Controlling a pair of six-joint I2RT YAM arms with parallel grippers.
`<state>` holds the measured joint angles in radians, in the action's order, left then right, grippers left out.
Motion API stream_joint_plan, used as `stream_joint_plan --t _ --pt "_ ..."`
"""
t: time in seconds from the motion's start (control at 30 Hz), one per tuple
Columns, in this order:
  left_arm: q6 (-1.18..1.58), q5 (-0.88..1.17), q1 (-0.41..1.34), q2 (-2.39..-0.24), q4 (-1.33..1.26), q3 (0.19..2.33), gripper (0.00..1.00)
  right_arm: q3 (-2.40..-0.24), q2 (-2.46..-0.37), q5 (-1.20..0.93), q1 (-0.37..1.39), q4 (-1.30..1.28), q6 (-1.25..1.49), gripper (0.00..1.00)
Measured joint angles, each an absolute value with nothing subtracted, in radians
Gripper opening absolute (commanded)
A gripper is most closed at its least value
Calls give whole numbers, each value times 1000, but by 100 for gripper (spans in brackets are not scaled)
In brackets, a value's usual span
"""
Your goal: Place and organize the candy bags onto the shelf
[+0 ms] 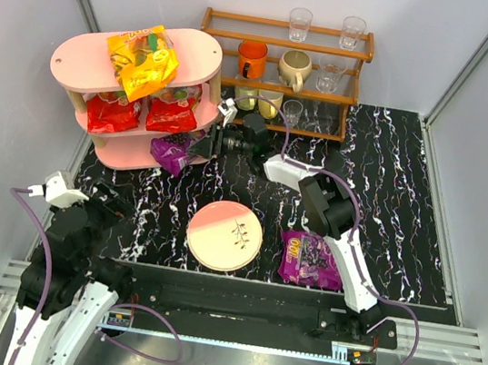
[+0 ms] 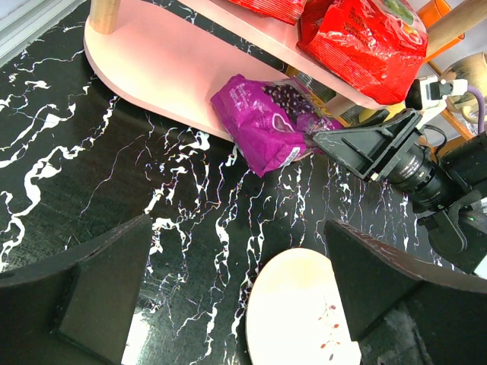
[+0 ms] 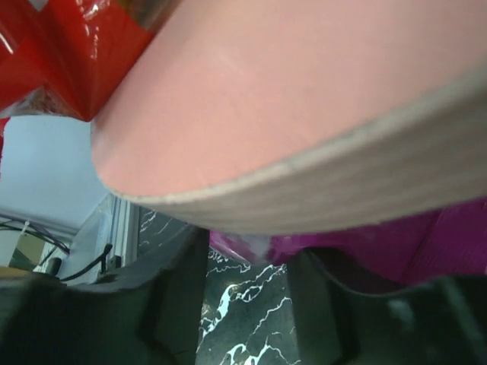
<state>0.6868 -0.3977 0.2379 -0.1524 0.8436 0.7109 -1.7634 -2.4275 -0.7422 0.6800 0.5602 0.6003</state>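
Three of the five bags are home. The orange-yellow bag lies on the top board of the shelf, and one red bag sits beside the other red bag on the middle board. The fourth is not in hand: my right gripper is about half open at the end of a purple bag. That bag lies partly on the shelf's bottom board and partly over its edge onto the table. The second purple bag lies flat on the table, well apart from the shelf. I judge one placement under way and one left, plus any tidying.

My left gripper is spread wide and empty, held off the shelf's near side. Its camera gives me a side look at the half-open jaws, which the overhead cannot show. The right wrist view is mostly the top of a shelf board, with some purple film below it.
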Motion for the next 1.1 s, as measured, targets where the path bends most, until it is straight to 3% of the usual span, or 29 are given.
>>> stream_joint_plan --t 0.47,0.5,0.53,0.57,0.6,1.1 --pt "686 -397 238 -152 843 711 99 -1465 -2333 -651 594 666 723 65" --pt "686 -397 238 -152 843 711 99 -1459 -2329 -645 590 673 737 58" --pt "686 -397 238 -152 843 711 99 -1454 -2326 -640 587 682 751 45" --pt "686 -397 238 -152 843 711 99 -1449 -2323 -635 586 687 762 6" --pt "686 -397 238 -152 843 711 99 -1444 -2318 -629 587 692 776 0" --pt "686 -396 238 -152 843 712 99 -1518 -2322 -611 589 655 913 0"
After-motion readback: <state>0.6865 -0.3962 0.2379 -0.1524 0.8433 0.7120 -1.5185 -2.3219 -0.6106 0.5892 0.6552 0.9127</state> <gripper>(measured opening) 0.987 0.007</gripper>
